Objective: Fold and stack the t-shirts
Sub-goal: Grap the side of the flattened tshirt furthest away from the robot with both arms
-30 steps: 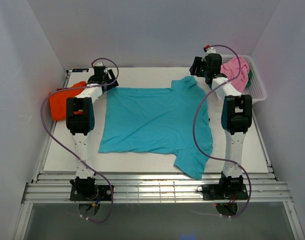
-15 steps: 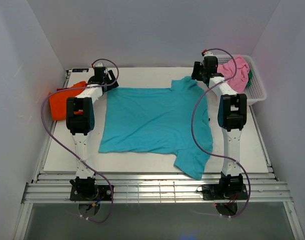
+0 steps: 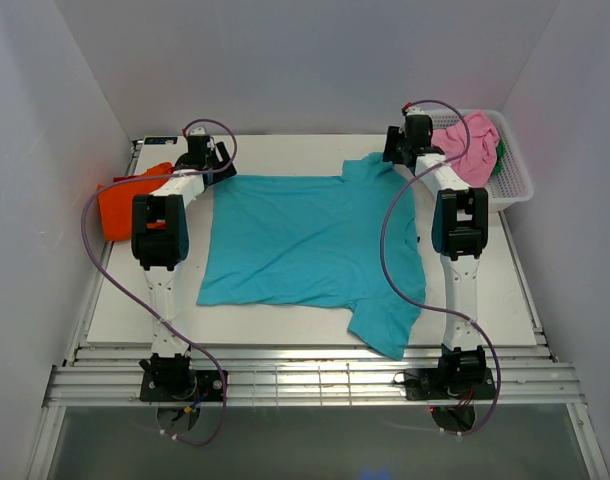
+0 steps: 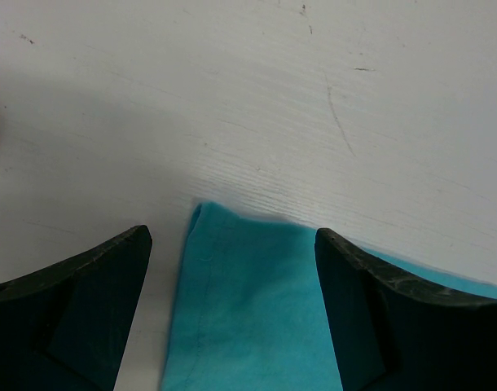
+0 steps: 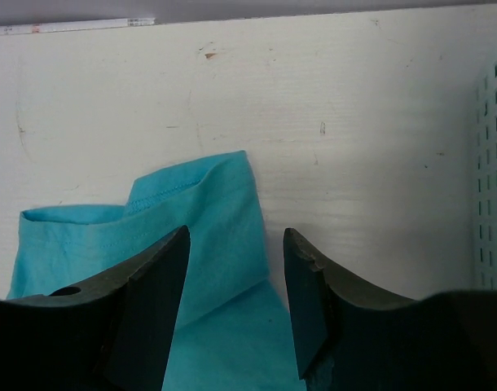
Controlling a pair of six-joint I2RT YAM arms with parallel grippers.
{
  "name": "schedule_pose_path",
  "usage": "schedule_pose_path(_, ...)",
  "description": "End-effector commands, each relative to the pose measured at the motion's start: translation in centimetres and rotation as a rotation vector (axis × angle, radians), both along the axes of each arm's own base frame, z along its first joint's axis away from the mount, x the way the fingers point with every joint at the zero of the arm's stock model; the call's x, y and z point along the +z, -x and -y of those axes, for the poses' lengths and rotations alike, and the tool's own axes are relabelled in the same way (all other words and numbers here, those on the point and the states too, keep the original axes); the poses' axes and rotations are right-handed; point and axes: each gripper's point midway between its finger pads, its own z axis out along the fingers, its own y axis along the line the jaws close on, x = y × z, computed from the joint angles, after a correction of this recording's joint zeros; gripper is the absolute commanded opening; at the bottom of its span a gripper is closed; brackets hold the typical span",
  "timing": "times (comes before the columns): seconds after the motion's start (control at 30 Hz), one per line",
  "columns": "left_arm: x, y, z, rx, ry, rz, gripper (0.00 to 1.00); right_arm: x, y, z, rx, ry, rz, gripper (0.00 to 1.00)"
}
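Your left gripper (image 4: 232,236) hangs wide open over the far left corner of the teal shirt (image 3: 305,240), holding nothing; your right gripper (image 5: 236,236), open too, straddles its sleeve; the shirt lies spread on the table (image 3: 285,150)

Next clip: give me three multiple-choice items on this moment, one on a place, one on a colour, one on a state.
1. Where is the orange t-shirt?
A. in the basket
B. at the table's left edge
C. on top of the spread shirt

2. What colour is the spread t-shirt?
A. pink
B. orange
C. teal

3. How is the left gripper?
A. open above a cloth corner
B. shut on cloth
C. shut on nothing

Answers:
1. B, it lies bunched by that edge, apart from the spread shirt.
2. C, the flat shirt is teal all over.
3. A, the left wrist view shows the jaws wide apart with the teal corner between them.
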Motion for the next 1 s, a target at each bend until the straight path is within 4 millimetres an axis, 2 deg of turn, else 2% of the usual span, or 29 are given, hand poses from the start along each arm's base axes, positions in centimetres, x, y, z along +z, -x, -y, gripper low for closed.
schedule_pose_path(0.0,1.8,-0.8,-0.6,0.0,0.015,0.045,0.93,-0.3,-0.8,0.1,-0.002,-0.01,0.004,0.56)
schedule_pose_path(0.2,1.3,-1.1,-0.8,-0.003,0.032,0.042,0.93,-2.0,-0.7,-0.1,-0.003,-0.026,-0.03,0.55)
schedule_pose_path(0.33,1.3,-1.5,-0.6,-0.013,0.05,0.048,0.93,-2.0,-0.8,-0.2,-0.004,-0.027,-0.033,0.53)
schedule_pose_path(0.57,1.0,-1.9,-0.6,-0.015,0.069,0.06,0.93,-2.1,-0.8,-1.0,0.038,-0.06,-0.033,0.28)
schedule_pose_path(0.6,1.1,-2.0,0.0,-0.042,0.089,0.064,0.93,-2.1,-0.8,-1.0,0.039,-0.061,-0.032,0.23)
schedule_pose_path(0.7,1.2,-2.5,0.1,-0.049,0.088,0.078,0.93,-2.4,-0.6,-1.0,0.04,-0.061,-0.036,0.16)
schedule_pose_path(0.8,1.6,-3.3,0.3,-0.069,0.086,0.113,0.93,-2.1,-0.6,-1.0,0.042,-0.056,-0.029,0.11)
schedule_pose_path(0.97,1.4,-4.5,1.1,-0.117,0.101,0.132,0.92,-2.1,-0.2,-1.1,0.051,-0.056,-0.029,0.08)
